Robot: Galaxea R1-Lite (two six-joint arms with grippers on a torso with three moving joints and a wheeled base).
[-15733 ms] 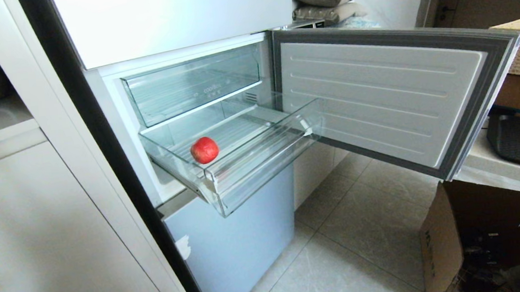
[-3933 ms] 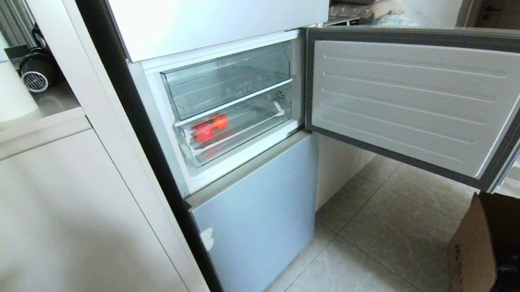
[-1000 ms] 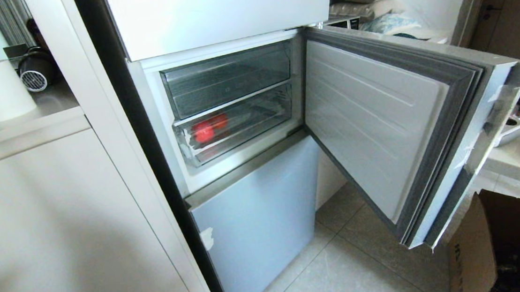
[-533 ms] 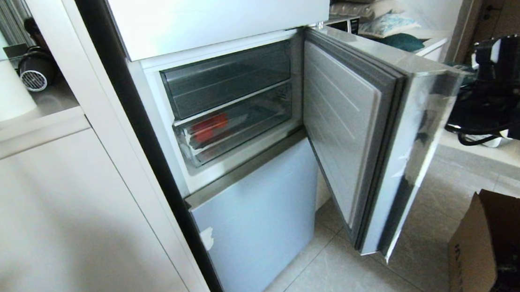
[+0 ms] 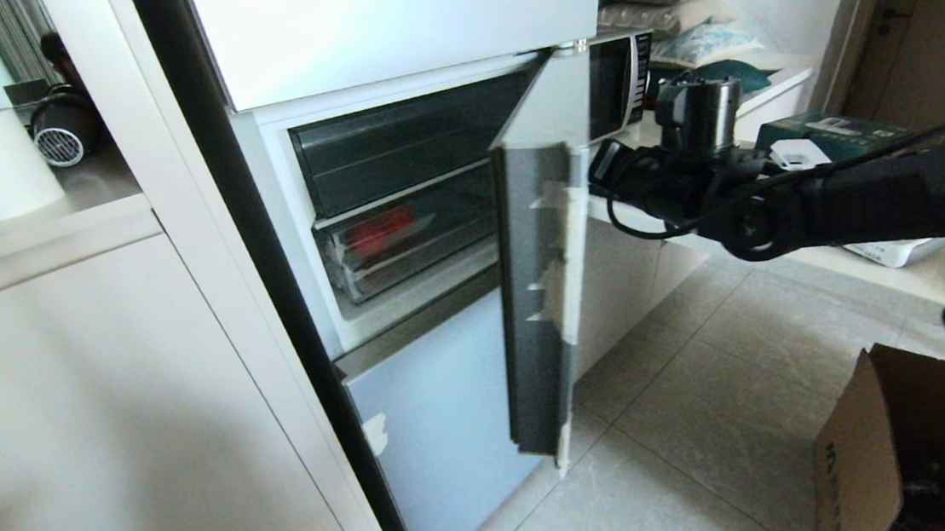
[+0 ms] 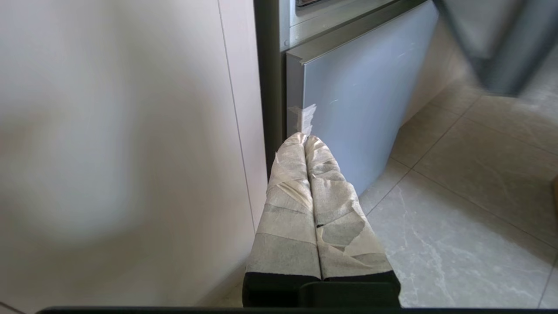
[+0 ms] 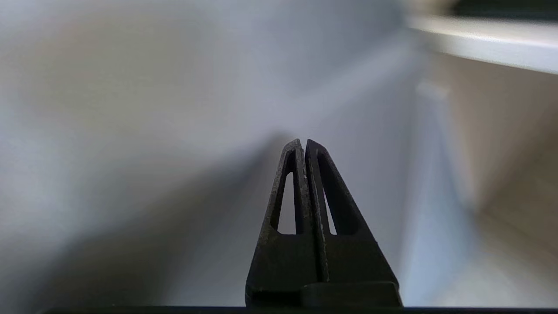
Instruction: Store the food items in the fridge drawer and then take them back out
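The right gripper (image 7: pixel 304 141) is seen clenched tight, nothing held, its tips at the fridge door (image 5: pixel 539 294) (contact cannot be told). The left gripper (image 6: pixel 305 138) is clenched too — empty. The food items (image 5: pixel 379 229) lie in the fridge drawer (image 5: pixel 415 249), towards its left end.

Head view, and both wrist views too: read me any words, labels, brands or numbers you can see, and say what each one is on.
Cardboard box: dark print runs up its side, too small and blurred to read.
Green box on the counter: no print can be made out.
Microwave: no readable marking.
Left and right wrist views: no text at all.
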